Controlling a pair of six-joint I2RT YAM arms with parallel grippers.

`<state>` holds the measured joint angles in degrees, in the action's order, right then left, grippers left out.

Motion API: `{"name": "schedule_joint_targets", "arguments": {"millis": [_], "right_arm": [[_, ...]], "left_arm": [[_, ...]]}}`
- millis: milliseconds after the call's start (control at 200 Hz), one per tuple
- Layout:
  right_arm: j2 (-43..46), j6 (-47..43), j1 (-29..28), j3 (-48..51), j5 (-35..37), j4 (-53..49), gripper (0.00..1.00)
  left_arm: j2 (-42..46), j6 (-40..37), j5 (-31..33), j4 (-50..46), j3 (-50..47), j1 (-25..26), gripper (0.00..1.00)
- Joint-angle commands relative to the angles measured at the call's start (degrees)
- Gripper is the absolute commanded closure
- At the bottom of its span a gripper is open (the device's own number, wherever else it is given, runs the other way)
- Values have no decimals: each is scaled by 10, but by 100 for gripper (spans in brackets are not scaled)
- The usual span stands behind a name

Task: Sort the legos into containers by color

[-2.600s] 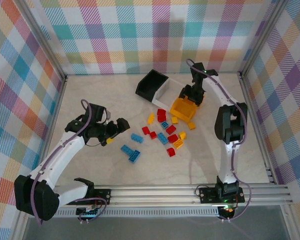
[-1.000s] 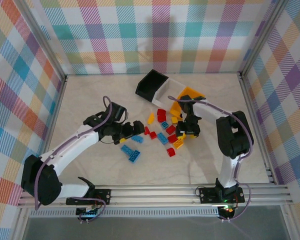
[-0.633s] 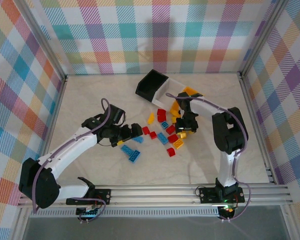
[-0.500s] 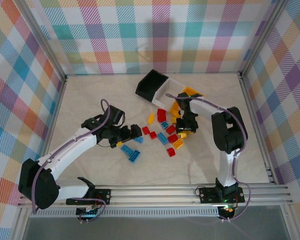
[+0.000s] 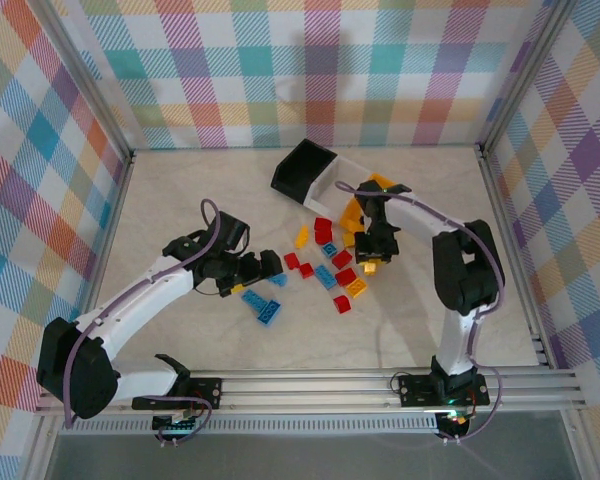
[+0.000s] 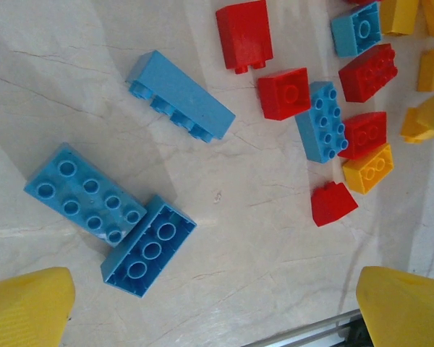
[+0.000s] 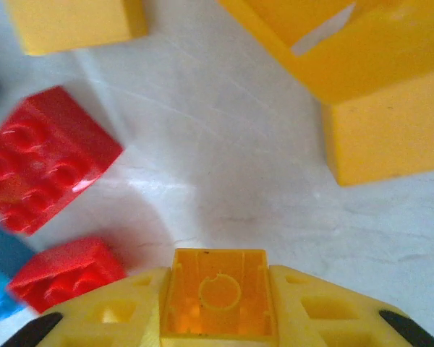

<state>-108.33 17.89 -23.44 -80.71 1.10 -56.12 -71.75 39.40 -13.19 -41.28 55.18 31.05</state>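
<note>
Red, blue and yellow-orange legos (image 5: pixel 330 262) lie scattered mid-table. My right gripper (image 5: pixel 371 258) is low over the right side of this pile, shut on a yellow-orange brick (image 7: pixel 218 295) whose hollow underside faces the camera. Red bricks (image 7: pixel 47 170) lie left of it, and the yellow-orange bin (image 7: pixel 347 43) is just beyond. My left gripper (image 5: pixel 270 266) is open, with its yellow fingers (image 6: pixel 25 303) spread wide and nothing between them. Two touching blue bricks (image 6: pixel 83 191) and a longer blue one (image 6: pixel 179 94) lie ahead of it. The black bin (image 5: pixel 300 168) and white bin (image 5: pixel 337 178) stand at the back.
The yellow-orange bin (image 5: pixel 352 212) is partly covered by the right arm and sits close to the white bin. Checkered walls and a metal frame (image 5: pixel 500 190) enclose the table. Bare tabletop (image 5: pixel 180 190) spreads to the left and near the front rail (image 5: pixel 380 380).
The right gripper came down from over the yellow-orange bin to the pile and took a yellow-orange brick. The left arm reached right toward the blue bricks. Little has moved in the last half second.
</note>
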Motion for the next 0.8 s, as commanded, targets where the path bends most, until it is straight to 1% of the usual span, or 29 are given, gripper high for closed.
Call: {"name": "schedule_joint_targets", "arguments": {"millis": [0,75,165,350,515,640,755,795], "right_arm": [[53,17,1,-59,0,-33,65],[57,15,8,-112,4,-46,64],[35,12,24,-178,6,-60,64],[-73,10,59,-317,17,-80,64],[-159,18,81,-395,12,-82,64],[-196,12,87,-427,7,-80,61],[-216,7,89,-446,-3,-80,57],[-221,6,89,-453,-7,-83,53]], "left_arm": [[21,-11,25,-42,-2,2,0],[26,-18,32,-57,-2,2,0],[28,-30,34,-73,-2,2,0],[18,-57,21,-101,10,4,1],[-3,-63,16,-117,9,6,3],[0,-30,29,-117,-10,6,5],[1,46,33,-102,-33,5,7],[-4,74,33,-98,-40,5,7]]}}
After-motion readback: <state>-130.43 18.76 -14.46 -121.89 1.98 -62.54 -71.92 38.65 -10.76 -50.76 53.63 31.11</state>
